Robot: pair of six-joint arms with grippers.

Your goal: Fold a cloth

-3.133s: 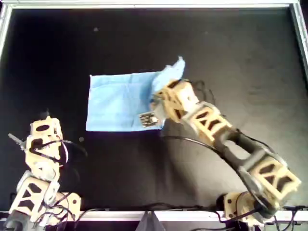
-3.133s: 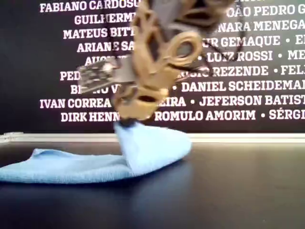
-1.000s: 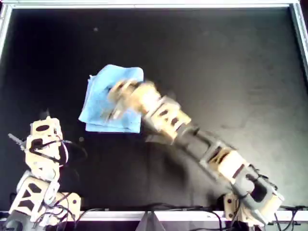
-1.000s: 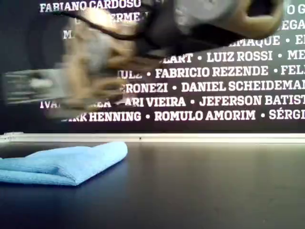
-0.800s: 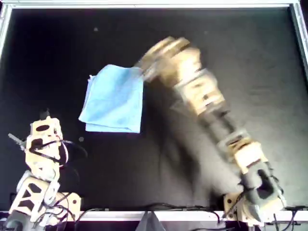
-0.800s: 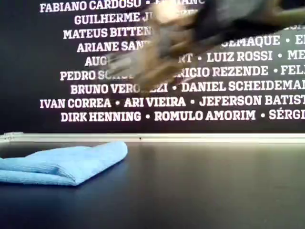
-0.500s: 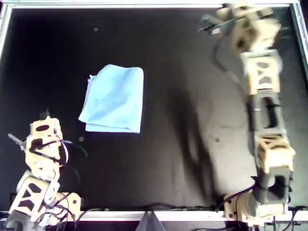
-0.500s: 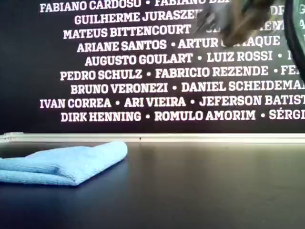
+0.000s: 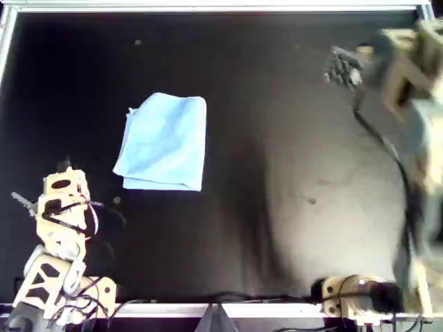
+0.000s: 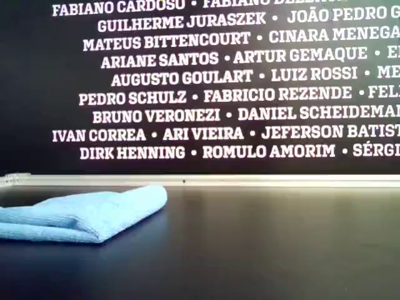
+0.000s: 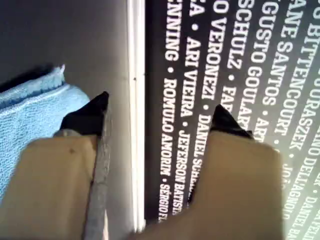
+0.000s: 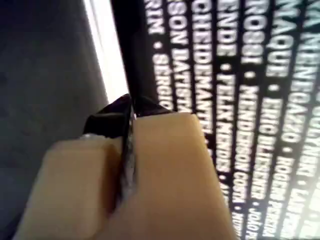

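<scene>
The light blue cloth [image 9: 166,142] lies folded over on the black table, left of the middle in the overhead view, with nothing touching it. It also shows at the exterior view's left [image 10: 87,212] and in the first wrist view [image 11: 25,120]. My first gripper [image 11: 160,106] is open and empty; its arm is drawn in at the overhead view's lower left [image 9: 64,176], short of the cloth. My second gripper [image 12: 131,107] is shut on nothing; its arm is blurred at the overhead view's upper right [image 9: 346,69], far from the cloth.
A pale metal rim [image 9: 208,7] frames the black table. A black wall with white names [image 10: 219,94] stands behind the far edge. Cables [image 9: 173,302] lie along the near edge between the two arm bases.
The second arm let go of the cloth after laying it over itself and swung away to the overhead view's right, out of the exterior view. The cloth and the first arm have stayed still.
</scene>
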